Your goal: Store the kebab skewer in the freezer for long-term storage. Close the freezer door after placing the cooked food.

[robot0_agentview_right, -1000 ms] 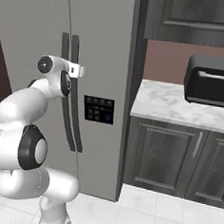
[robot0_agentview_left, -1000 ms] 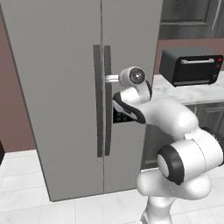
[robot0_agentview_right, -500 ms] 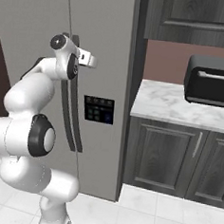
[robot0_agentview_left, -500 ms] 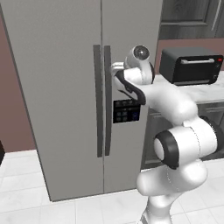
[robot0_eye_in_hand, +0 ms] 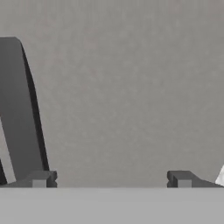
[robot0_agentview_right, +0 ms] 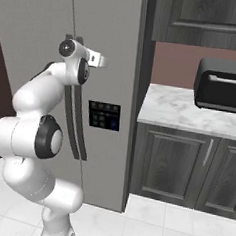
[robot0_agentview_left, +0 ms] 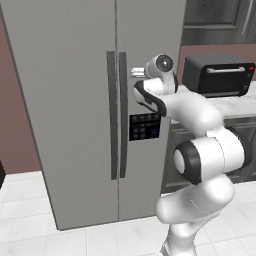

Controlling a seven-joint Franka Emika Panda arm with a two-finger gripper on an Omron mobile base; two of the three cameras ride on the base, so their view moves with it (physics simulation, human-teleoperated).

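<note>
The freezer point(robot0_agentview_left: 65, 100) stands tall and grey with both doors shut. Its freezer door point(robot0_agentview_left: 150, 40) carries a dark control panel point(robot0_agentview_left: 144, 126) and a dark vertical handle point(robot0_agentview_left: 123, 115). My gripper point(robot0_agentview_left: 134, 72) is open, level with the top of that handle and pointing at the door face just right of it. From the right base view the gripper point(robot0_agentview_right: 99, 60) sits above the panel point(robot0_agentview_right: 103, 115). In the hand view the open gripper point(robot0_eye_in_hand: 111, 179) faces the grey door point(robot0_eye_in_hand: 122, 87) at close range, with the handle point(robot0_eye_in_hand: 17, 109) beside one fingertip. The kebab skewer is out of view.
A black toaster oven point(robot0_agentview_left: 217, 75) sits on the marble counter point(robot0_agentview_right: 176, 107) right of the freezer. Dark wood cupboards point(robot0_agentview_right: 171, 164) run below the counter and more point(robot0_agentview_right: 198, 16) hang above. Pale floor tiles point(robot0_agentview_left: 30, 210) lie in front.
The hand has risen along the freezer door from mid-handle height to the top of the handle, and the arm has lifted with it. The jaws stay open and both doors stay shut.
</note>
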